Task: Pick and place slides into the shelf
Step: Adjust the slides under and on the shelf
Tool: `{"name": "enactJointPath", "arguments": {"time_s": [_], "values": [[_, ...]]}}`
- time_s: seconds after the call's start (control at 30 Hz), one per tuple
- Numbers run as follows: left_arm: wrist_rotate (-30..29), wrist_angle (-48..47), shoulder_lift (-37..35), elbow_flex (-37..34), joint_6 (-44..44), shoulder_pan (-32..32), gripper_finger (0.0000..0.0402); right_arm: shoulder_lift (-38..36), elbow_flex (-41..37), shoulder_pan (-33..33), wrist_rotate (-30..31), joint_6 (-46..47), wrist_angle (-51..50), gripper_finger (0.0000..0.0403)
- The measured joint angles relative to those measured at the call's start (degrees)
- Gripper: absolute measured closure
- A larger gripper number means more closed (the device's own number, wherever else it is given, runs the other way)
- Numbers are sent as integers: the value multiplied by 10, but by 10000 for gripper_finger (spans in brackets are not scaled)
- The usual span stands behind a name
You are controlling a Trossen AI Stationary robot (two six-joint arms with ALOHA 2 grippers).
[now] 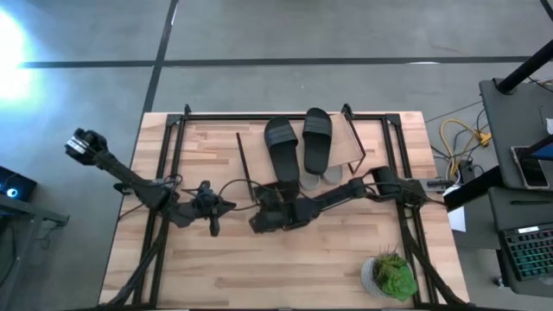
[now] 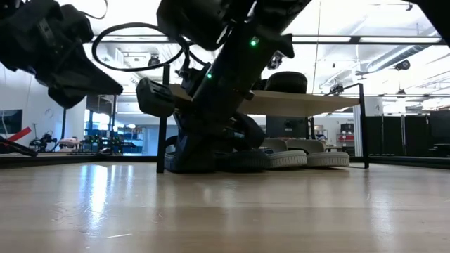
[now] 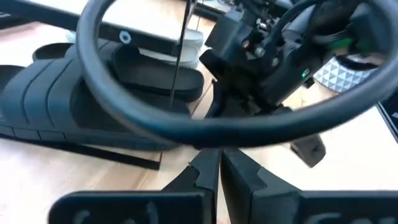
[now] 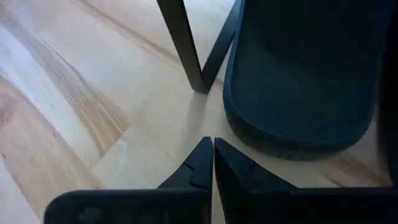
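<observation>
High view, shelf point(image 1: 356, 142): light wood rack at the table's point(image 1: 285, 268) far middle; two black slides point(image 1: 299, 142) lie side by side on its top, toes of a light grey pair point(image 1: 320, 179) peek out at its near edge.
High view, grippers: left gripper point(image 1: 213, 226) raised and right gripper point(image 1: 257, 223) low at mid-table, near each other; potted plant point(image 1: 389, 275) at the near right corner.
Low view, under the shelf: grey slides point(image 2: 299, 156) on the tabletop below the plank; dark slide point(image 2: 211, 151) beside them, half hidden by an arm.
Left wrist view: fingers pressed together, nothing between; a cable loop point(image 3: 186, 121) blocks much of the dark slides point(image 3: 74, 106).
Right wrist view: jaws pressed together and empty, just beside a dark slide point(image 4: 305, 87) and a shelf leg point(image 4: 183, 43); slide cut off by the frame.
</observation>
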Motion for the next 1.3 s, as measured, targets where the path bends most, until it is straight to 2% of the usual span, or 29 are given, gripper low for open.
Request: {"name": "enactJointPath", "arguments": {"time_s": [0.37, 0.53, 0.63, 0.73, 0.83, 0.93, 1.0, 1.13, 1.3], "values": [[-11, -1, 0, 8, 0, -7, 402, 1, 0, -13, 19, -32, 12, 394], [-11, -1, 3, 7, 0, -7, 402, -5, 0, 24, 8, -19, 6, 394], [-11, -3, 7, 7, 1, -7, 402, -20, 1, 63, 23, 2, -10, 394], [-11, -4, 8, 7, 1, -7, 402, -37, 5, 101, 55, 68, -84, 394], [-10, -5, 8, 7, 1, -7, 402, -43, 7, 133, 93, 189, -200, 394], [-10, -5, 8, 7, 1, -7, 402, -44, 5, 152, 103, 311, -299, 394], [-10, -5, 8, 7, 1, -7, 402, -45, -3, 153, 102, 340, -317, 394], [-10, -5, 8, 6, 5, -7, 402, -39, -13, 121, 79, 301, -295, 394], [-8, -5, 8, 3, 5, -7, 402, -35, -27, 79, 88, 235, -243, 394]]}}
